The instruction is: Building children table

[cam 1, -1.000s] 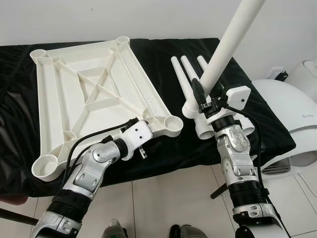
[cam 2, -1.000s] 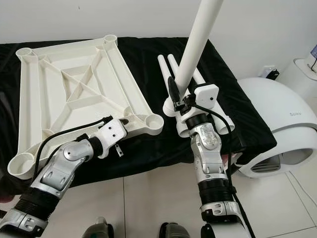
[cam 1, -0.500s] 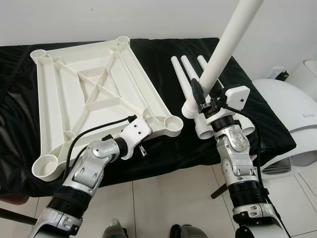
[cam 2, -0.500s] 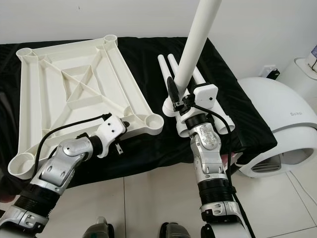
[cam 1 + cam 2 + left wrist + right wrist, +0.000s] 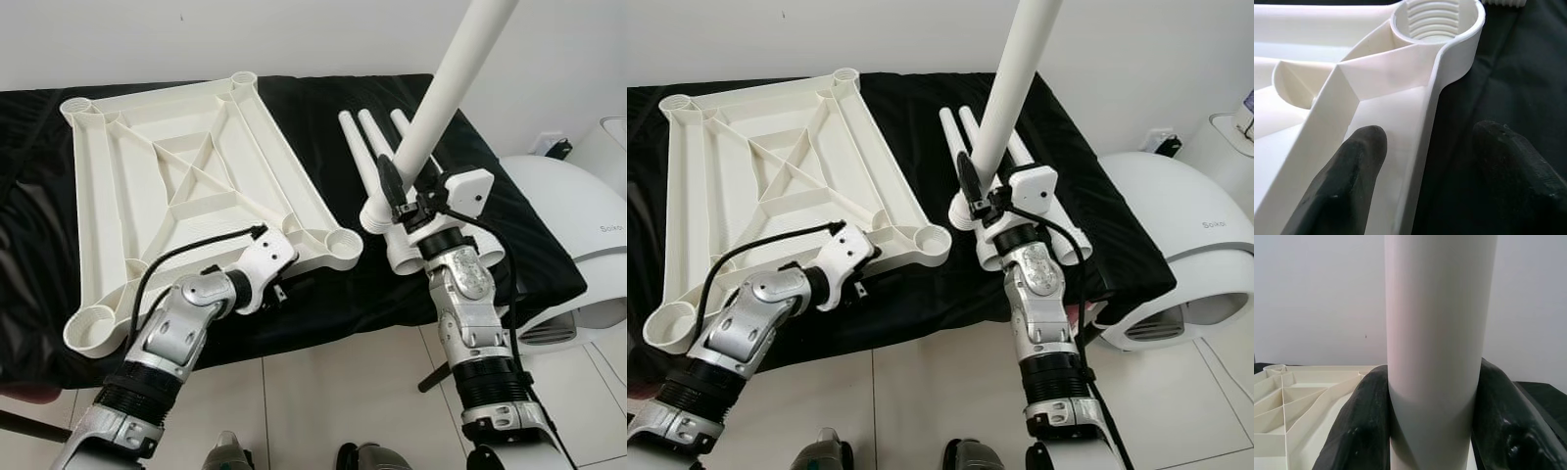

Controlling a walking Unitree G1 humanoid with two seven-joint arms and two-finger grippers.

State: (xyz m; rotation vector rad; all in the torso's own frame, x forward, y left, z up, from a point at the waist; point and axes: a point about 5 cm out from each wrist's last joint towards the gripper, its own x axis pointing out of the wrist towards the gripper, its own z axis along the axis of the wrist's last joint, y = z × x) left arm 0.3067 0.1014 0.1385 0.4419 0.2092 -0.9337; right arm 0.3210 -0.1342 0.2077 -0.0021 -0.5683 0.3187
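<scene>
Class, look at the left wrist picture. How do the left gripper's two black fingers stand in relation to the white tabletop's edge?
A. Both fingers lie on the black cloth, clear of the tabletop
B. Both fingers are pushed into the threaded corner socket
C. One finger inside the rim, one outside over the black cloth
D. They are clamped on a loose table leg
C: the left gripper straddles the tabletop rim, one of its fingers over the white inside and the other over the black cloth.
</scene>
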